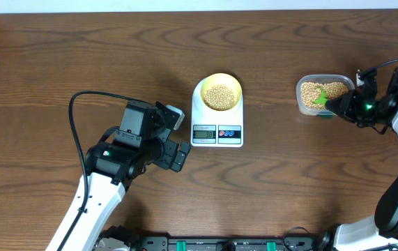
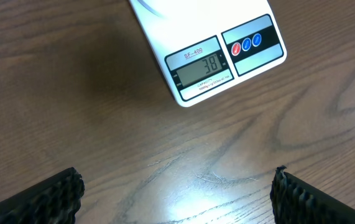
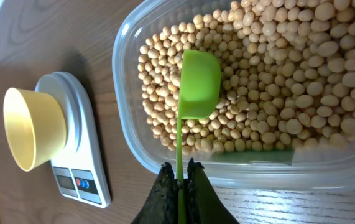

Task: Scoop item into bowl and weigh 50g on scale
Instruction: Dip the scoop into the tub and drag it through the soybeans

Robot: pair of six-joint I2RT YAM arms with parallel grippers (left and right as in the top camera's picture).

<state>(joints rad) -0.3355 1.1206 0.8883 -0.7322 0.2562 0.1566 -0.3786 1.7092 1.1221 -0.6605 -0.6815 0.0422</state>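
The right gripper (image 3: pixel 178 186) was clamped tight on the thin handle of a green scoop (image 3: pixel 199 84), whose cup lay on the tan beans (image 3: pixel 289 68) in a clear plastic tub (image 3: pixel 124 93) at the right of the table (image 1: pixel 59 56). The left gripper (image 2: pixel 177 193) stood spread wide with nothing between its fingers (image 2: pixel 46 199), hovering over bare wood just left of the white scale (image 1: pixel 217 132). The pale yellow bowl (image 1: pixel 236 84) sat on the scale's platform with a heap of beans inside. The display (image 2: pixel 201 68) read 38.
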